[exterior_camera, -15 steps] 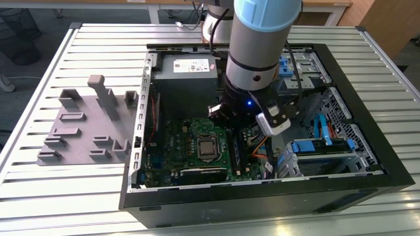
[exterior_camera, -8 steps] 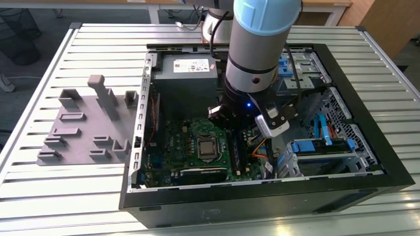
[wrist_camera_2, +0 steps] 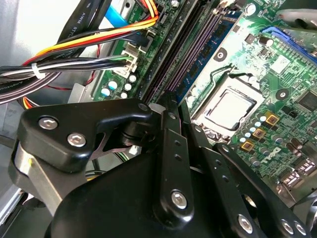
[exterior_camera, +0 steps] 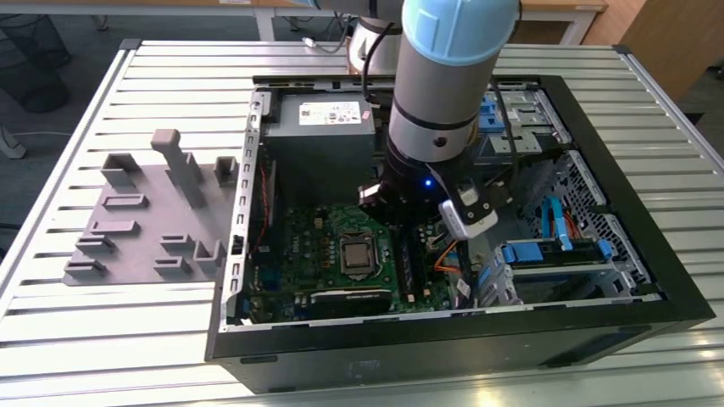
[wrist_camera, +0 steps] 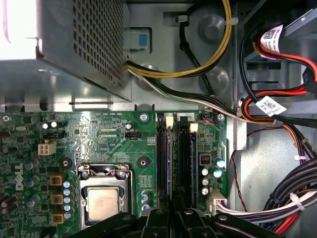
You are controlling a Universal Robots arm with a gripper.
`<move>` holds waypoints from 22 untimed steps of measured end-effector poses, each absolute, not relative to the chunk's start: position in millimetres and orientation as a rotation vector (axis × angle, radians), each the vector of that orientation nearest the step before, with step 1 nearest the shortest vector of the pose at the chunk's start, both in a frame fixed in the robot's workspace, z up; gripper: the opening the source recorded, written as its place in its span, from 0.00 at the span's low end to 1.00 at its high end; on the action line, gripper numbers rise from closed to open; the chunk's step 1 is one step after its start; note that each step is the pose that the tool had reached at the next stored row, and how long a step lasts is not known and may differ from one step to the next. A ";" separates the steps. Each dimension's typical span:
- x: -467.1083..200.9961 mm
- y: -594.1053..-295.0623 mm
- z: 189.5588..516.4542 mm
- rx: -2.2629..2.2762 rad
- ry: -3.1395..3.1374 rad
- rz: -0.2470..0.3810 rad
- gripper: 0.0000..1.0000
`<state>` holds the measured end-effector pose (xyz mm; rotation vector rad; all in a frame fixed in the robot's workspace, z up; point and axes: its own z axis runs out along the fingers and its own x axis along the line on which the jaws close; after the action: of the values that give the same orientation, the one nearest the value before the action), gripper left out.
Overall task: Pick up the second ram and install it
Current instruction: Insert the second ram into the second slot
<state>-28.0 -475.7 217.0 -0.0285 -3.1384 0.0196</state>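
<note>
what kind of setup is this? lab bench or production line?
Most likely a lab or workshop bench, not a line: a single open PC case lies on a slatted metal table, beside a grey fixture tray, with the robot arm reaching over the motherboard.

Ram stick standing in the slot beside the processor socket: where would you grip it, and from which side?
Probably its long upper edge, mid-length, coming straight down onto the motherboard. The ram stick stands on edge in a narrow slot, another slot close alongside, so only that edge is free; close across its flat faces.
</note>
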 end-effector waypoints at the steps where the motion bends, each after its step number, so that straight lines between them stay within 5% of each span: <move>1: -28.0 -475.7 216.8 -0.029 -3.138 0.020 0.14; 22: -28.0 -475.6 213.9 -0.032 -3.138 0.019 0.14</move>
<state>-28.0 -475.6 213.9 -0.0322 -3.1381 0.0194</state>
